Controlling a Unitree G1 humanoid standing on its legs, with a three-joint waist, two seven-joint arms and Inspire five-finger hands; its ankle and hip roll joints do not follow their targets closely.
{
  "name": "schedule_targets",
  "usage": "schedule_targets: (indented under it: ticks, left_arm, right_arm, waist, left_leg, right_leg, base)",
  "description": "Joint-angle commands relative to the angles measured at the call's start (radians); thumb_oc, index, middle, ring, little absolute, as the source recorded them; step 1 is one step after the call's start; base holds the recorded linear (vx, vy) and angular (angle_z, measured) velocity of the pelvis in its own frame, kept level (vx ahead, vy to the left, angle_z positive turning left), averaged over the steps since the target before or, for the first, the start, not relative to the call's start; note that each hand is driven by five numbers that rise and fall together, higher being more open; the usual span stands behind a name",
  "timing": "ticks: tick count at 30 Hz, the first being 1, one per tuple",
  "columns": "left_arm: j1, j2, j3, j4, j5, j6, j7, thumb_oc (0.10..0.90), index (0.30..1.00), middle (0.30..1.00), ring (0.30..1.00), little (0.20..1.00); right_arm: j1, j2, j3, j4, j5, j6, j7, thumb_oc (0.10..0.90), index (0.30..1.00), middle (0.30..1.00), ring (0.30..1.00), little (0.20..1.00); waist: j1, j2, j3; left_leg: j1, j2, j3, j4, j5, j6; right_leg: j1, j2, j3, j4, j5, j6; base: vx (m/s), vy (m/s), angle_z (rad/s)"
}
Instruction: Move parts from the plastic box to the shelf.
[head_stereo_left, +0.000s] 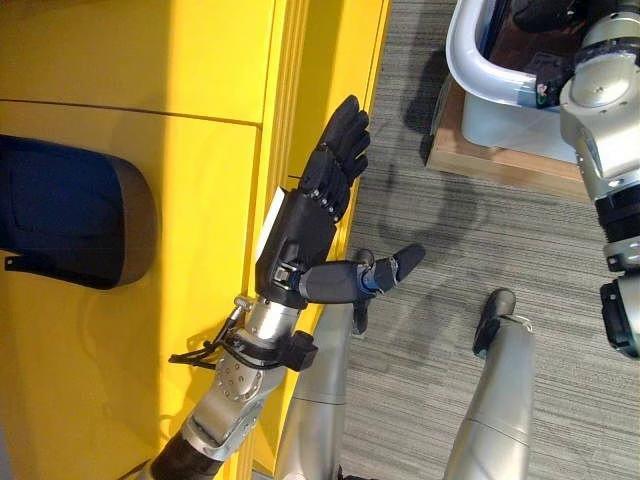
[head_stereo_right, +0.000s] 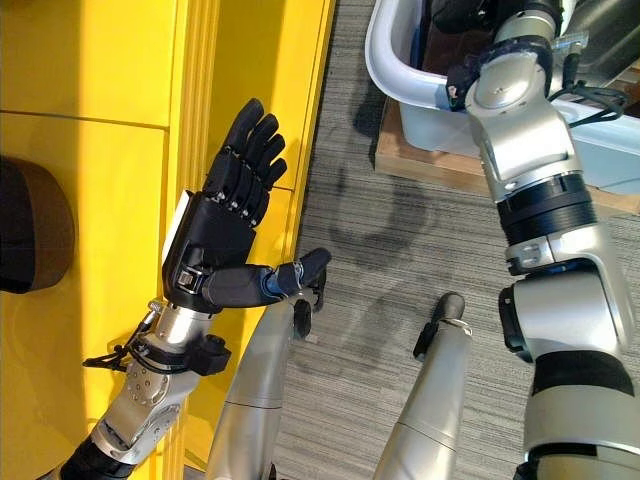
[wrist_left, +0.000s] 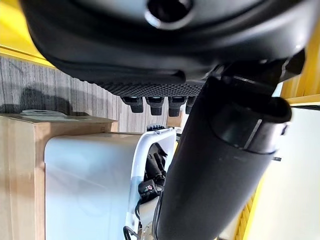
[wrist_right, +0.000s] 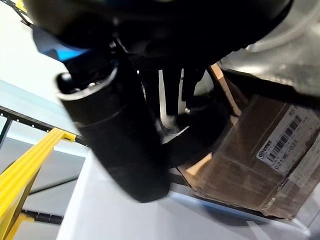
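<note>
My left hand (head_stereo_left: 310, 215) is open beside the edge of the yellow shelf (head_stereo_left: 150, 200), fingers straight and thumb spread, holding nothing. A dark rounded part (head_stereo_left: 70, 215) lies on the shelf to its left. At the far right stands the white plastic box (head_stereo_right: 385, 60), and my right arm reaches down into it. In the right wrist view my right hand (wrist_right: 115, 135) has its thumb out and its fingers (wrist_right: 172, 85) stretched down onto a dark round part (wrist_right: 200, 135) with a shiny centre. Nothing is gripped.
The plastic box rests on a wooden platform (head_stereo_left: 490, 165) on grey carpet. A cardboard box (wrist_right: 260, 160) lies beside the dark part inside the plastic box. Open carpet lies between the shelf and the box.
</note>
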Motion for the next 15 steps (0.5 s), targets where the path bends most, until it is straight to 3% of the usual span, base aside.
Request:
schedule_targets:
  ticks: [1, 15]
  left_arm:
    - [0.007, 0.09, 0.137, 0.067, -0.035, -0.048, 0.052, 0.9, 1.0, 1.0, 1.0, 1.0]
    - [-0.019, 0.112, 0.132, 0.078, -0.01, -0.061, 0.072, 0.9, 1.0, 1.0, 1.0, 1.0]
  right_arm:
    - [0.081, 0.016, -0.002, 0.135, 0.16, 0.066, 0.138, 0.4, 0.3, 0.3, 0.3, 0.3]
    - [0.075, 0.027, 0.028, 0.145, 0.052, 0.038, 0.137, 0.4, 0.3, 0.3, 0.3, 0.3]
  waist:
    - [0.074, 0.003, 0.061]
    - [0.073, -0.01, 0.061]
  left_leg:
    - [0.03, -0.085, 0.115, -0.001, -0.196, 0.118]
    - [0.041, -0.082, 0.096, -0.023, -0.191, 0.12]
  right_leg:
    - [-0.022, 0.032, -0.077, 0.096, 0.018, -0.103]
    - [-0.003, 0.049, -0.099, 0.053, 0.032, -0.092]
  base:
    - [-0.03, -0.032, 0.05]
    - [-0.03, -0.049, 0.0]
